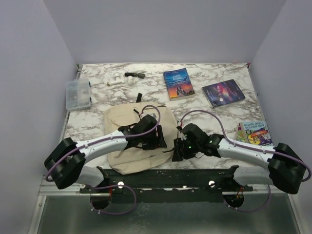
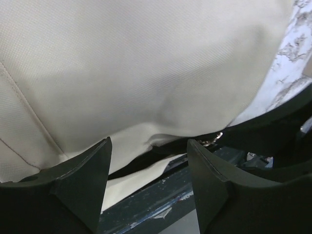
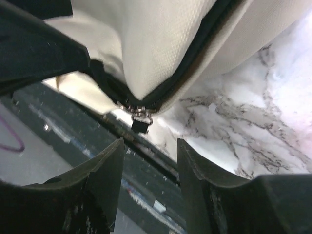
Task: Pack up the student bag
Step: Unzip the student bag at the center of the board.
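Marble table [image 1: 92, 119]: beige student bag [image 1: 119, 124] front centre, clear plastic box [image 1: 78, 94] at left edge. Blue book [image 1: 178, 83] and dark book [image 1: 223, 92] at far side, colourful book [image 1: 254, 133] at right. Small black item [image 1: 134, 75] and white item [image 1: 114, 82] at far left.

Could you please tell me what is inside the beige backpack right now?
Nothing inside shows. The backpack lies on the marble table, and the right wrist view shows its beige canvas, black zipper line and metal pull. Canvas covers the interior, so any contents are hidden.

The top camera looks down from behind over the whole tabletop [image 1: 122, 95], while both wrist cameras closely face the student bag [image 1: 117, 127] at its near edge.
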